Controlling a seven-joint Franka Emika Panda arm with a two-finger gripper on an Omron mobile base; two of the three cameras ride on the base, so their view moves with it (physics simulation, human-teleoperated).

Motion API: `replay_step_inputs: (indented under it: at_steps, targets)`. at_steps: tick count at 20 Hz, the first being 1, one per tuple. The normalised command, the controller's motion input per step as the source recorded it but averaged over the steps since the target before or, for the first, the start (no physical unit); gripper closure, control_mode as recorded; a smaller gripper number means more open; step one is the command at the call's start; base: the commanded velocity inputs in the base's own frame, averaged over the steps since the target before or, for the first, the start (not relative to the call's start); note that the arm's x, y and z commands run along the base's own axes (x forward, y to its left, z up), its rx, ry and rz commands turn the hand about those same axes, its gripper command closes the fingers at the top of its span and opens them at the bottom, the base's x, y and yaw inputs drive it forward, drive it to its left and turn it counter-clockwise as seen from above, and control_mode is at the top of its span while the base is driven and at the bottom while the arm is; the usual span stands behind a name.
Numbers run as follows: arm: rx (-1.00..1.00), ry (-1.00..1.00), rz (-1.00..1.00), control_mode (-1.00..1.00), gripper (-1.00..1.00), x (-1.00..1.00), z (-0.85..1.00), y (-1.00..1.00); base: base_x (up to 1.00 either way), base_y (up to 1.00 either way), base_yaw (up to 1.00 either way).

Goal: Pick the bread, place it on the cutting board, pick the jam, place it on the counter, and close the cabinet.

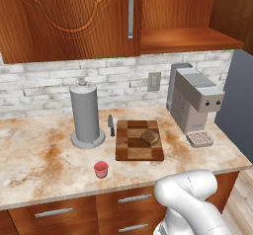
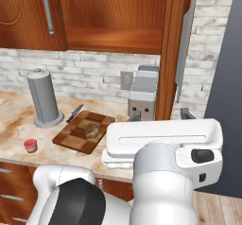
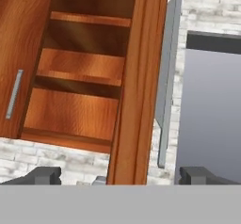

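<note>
Blotchy beige countertop (image 1: 39,155) bearing board (image 1: 129,152), jam (image 1: 101,169) near front edge, grey canister (image 1: 86,114), knife (image 1: 111,125) beside board, coffee machine (image 1: 193,100) at right.

You see a glossy wooden cabinet (image 1: 74,17), marbled stone counter (image 1: 39,155), checkered wood cutting board (image 1: 133,147) and rough-crusted bread (image 1: 150,138).

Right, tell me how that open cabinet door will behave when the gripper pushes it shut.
The cabinet door looks like a rigid wooden panel, so it should swing on its hinges rather than flex. It stands edge-on to the open gripper, so a push on the thin edge may slip off. The silver bar handle looks smooth, probably slippery.
</note>
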Motion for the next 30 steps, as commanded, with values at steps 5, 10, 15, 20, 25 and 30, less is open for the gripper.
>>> replay_step_inputs:
  at_steps: [5, 10, 15, 20, 25, 30]
  targets:
    - [0.00, 0.00, 0.00, -1.00, -1.00, 0.17, 0.00, -0.23, 0.00, 0.00, 0.00]
    - [0.00, 0.00, 0.02, -1.00, -1.00, 0.09, -0.04, -0.16, 0.00, 0.00, 0.00]
    - [0.00, 0.00, 0.11, -1.00, -1.00, 0.08, -0.12, -0.01, 0.00, 0.00, 0.00]
    - [0.00, 0.00, 0.13, -1.00, -1.00, 0.24, -0.03, 0.00, 0.00, 0.00, 0.00]
    - [0.01, 0.00, 0.12, -1.00, -1.00, 0.35, 0.00, 0.00, 0.00, 0.00, 0.00]
    - [0.02, 0.00, 0.16, -1.00, -1.00, 0.36, 0.00, 0.00, 0.00, 0.00, 0.00]
